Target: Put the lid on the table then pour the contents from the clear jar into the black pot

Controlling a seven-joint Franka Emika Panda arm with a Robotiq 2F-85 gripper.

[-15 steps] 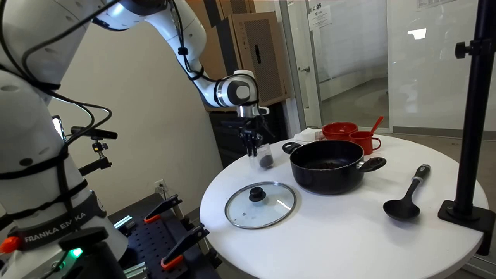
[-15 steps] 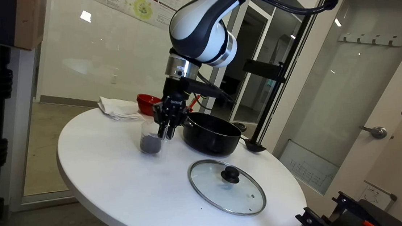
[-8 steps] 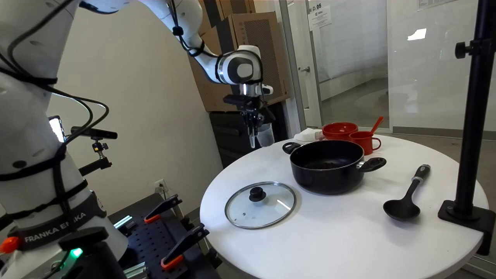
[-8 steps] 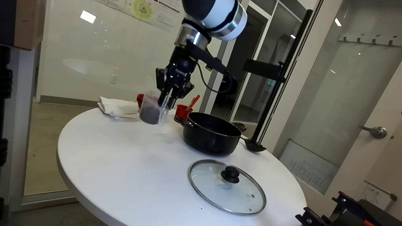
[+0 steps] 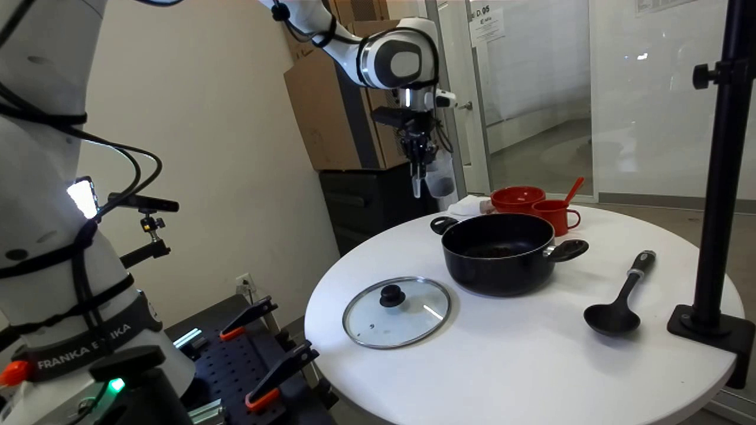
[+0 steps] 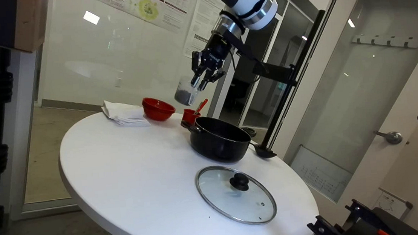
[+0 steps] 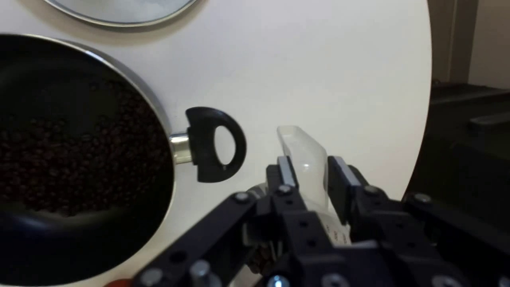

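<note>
Holding the jar (image 5: 440,177) aloft by its clear handle (image 7: 306,153), well above the table (image 5: 531,366), off to the side of the pot (image 5: 499,274) and higher than its rim. Near upright in the grip, with dark contents (image 6: 183,96) at the bottom in both exterior views. Clamping that handle between the fingers (image 7: 346,171) of the gripper (image 7: 312,171), pointed downward and snug on both sides in the wrist view. Looking down there onto the table, with the pot's side handle (image 7: 203,147) near but lower. Showing dark beans (image 7: 99,171) inside the pot, spread over part of its floor. Having the lid (image 5: 397,319) flat on the table in both exterior views, with its knob (image 5: 392,296) up, near the pot but apart from it. Farther out, taking in the mug (image 5: 549,215) close behind the pot in an exterior view, with a red utensil (image 5: 574,190) leaning in it, and the bowl (image 5: 517,200) beside the mug. Finding a folded white stack (image 6: 123,114) near the bowl, toward the edge of the table. Finding the ladle (image 5: 614,319) on the table too, between the pot and a black stand (image 5: 716,195) set at the edge. Bearing the gripper on the white arm (image 5: 342,47), against stacked cardboard boxes (image 5: 322,112) in an exterior view.
</note>
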